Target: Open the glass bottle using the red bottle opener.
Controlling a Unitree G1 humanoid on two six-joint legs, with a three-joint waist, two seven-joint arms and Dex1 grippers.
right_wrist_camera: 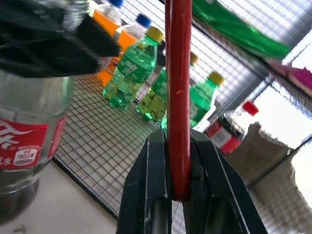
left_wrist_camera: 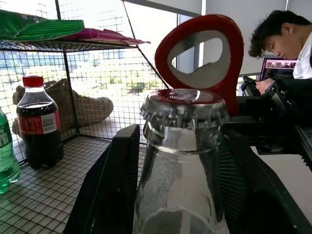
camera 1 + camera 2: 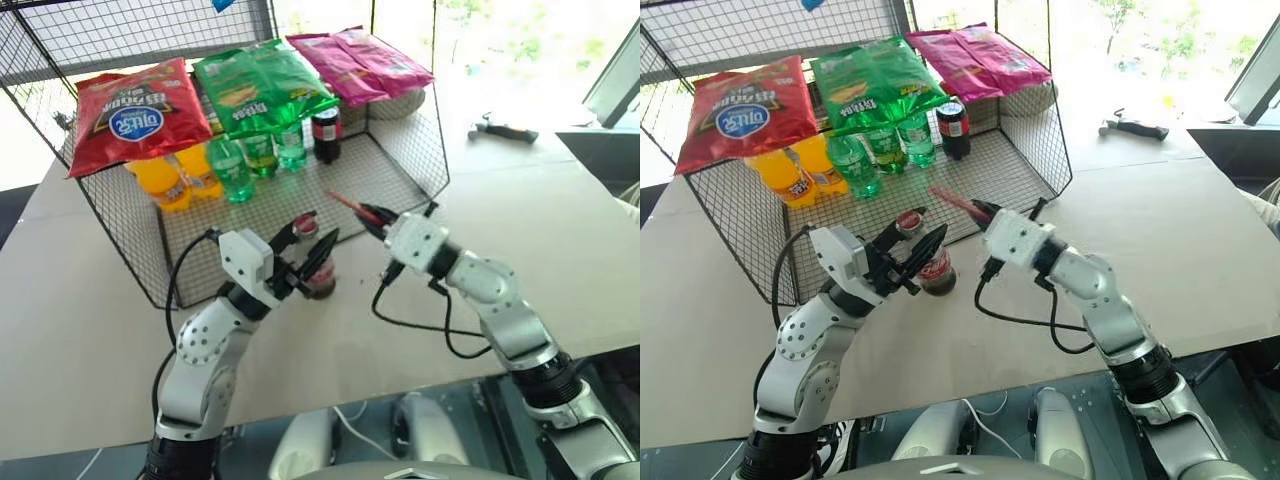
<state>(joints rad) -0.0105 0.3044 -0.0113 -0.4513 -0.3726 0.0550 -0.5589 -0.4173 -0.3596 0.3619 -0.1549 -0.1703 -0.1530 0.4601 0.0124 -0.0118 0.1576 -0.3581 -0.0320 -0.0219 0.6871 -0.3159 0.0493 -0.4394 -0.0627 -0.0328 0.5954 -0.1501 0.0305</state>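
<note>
Our left gripper (image 3: 312, 252) clamps the small clear glass cola bottle (image 3: 321, 277) — label hidden; right gripper (image 3: 372, 213) pinches the flat red bottle opener (image 3: 348, 204) edge-on.

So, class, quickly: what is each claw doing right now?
Left claw: closed around the glass bottle, cap still on.
Right claw: shut on the red bottle opener.

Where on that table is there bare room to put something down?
The table is bare between the wire rack and the black tool, and again along its left side, beside the rack. It is crowded inside the rack, with green bottles and orange bottles.
</note>
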